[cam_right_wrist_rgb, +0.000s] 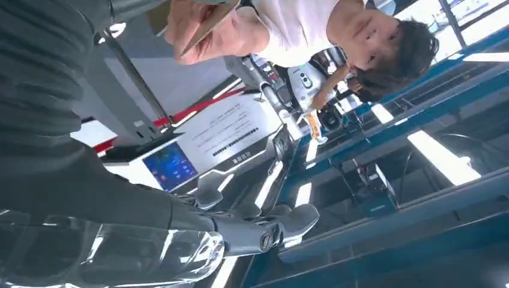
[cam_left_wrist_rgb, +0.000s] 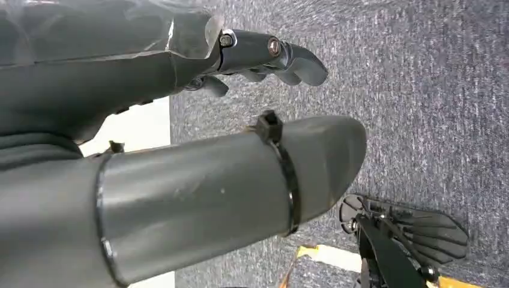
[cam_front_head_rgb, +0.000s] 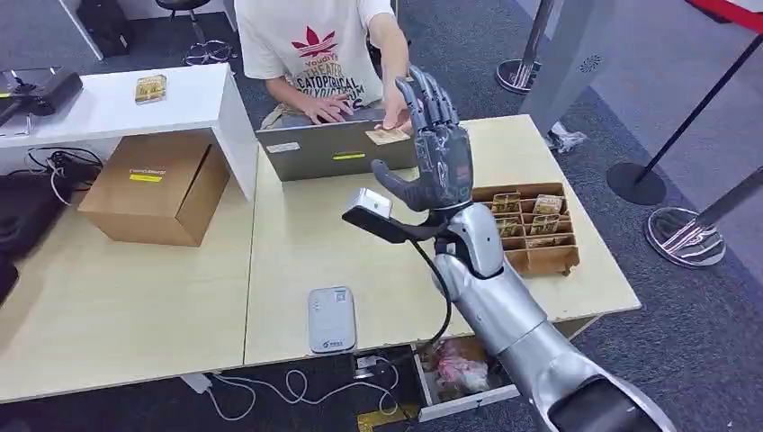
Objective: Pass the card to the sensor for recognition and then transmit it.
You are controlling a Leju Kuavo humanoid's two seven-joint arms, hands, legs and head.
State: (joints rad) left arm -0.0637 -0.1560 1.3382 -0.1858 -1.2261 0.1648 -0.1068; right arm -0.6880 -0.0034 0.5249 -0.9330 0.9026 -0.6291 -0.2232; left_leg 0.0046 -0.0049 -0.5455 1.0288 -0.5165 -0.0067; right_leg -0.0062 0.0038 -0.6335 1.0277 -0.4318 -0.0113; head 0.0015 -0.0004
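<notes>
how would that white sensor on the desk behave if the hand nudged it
The sensor lies flat and low on the desk, so it would probably slide, not tip or roll. It looks like a small plastic box, likely light and stiff. No cable is seen on it that may tug it back.

Right hand [cam_front_head_rgb: 438, 148] is raised, its fingers [cam_front_head_rgb: 430, 94] spread and empty; left hand [cam_left_wrist_rgb: 198, 180] hangs.

Cardboard box [cam_front_head_rgb: 155, 187] on left desk, laptop [cam_front_head_rgb: 333, 148] w/ person holding out a card, stanchion bases [cam_front_head_rgb: 684, 236] at right
</notes>
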